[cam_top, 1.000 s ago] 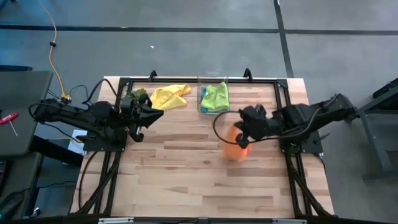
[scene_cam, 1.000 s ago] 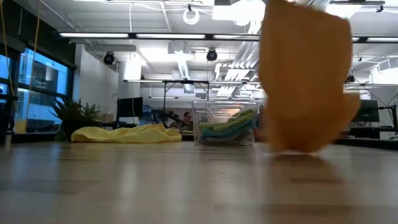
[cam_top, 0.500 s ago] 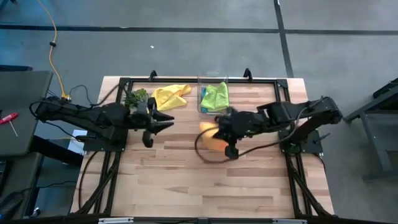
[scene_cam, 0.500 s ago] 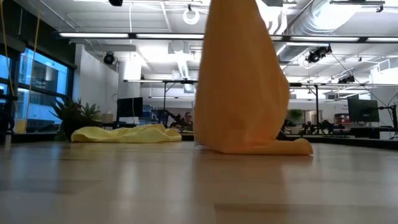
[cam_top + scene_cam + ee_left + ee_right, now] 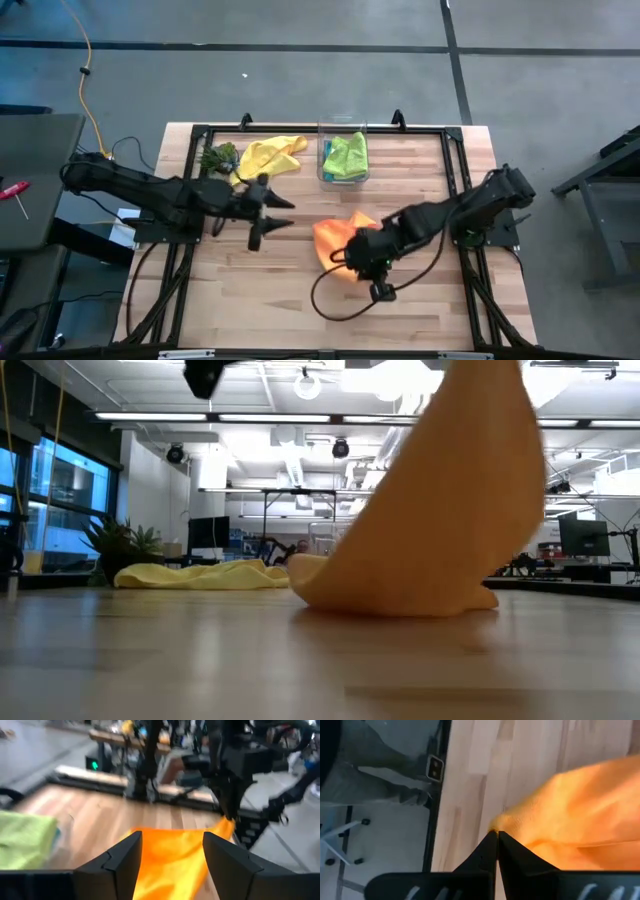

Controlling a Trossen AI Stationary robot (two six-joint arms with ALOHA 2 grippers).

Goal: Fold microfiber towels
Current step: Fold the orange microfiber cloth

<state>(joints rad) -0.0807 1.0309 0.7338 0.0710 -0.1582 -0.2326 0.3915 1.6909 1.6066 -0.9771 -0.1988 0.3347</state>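
The orange towel [image 5: 335, 238] is at mid-table, with my right gripper [image 5: 358, 258] shut on it. In the low view it slopes down from the upper right, and its lower end [image 5: 400, 595] lies on the wood. My left gripper [image 5: 172, 862] hovers open to its left, fingers level and pointing at the orange towel [image 5: 175, 855], touching nothing. A yellow towel [image 5: 270, 155] lies crumpled at the far edge. A lime green towel [image 5: 346, 155] rests in the clear box. My right gripper pinches a bunched corner of the orange towel [image 5: 507, 822] between its two shut fingers. The fingers slant down from the table's right side. The towel hangs below them at a slant, its upper corner [image 5: 227, 824] raised and its lower part spread on the table.
A clear plastic box [image 5: 343, 178] stands at the far middle, with a green leafy clump [image 5: 218, 155] left of the yellow towel. A black frame [image 5: 300, 128] runs round the table's edges. Bare wood [image 5: 300, 300] stretches along the near side.
My right gripper has carried the orange towel down, toward the table's left and then its near edge, rolling as it went. The towel hung nearly straight before; now it leans, with its lower end spread on the wood. My left gripper has moved toward the orange towel and opened.
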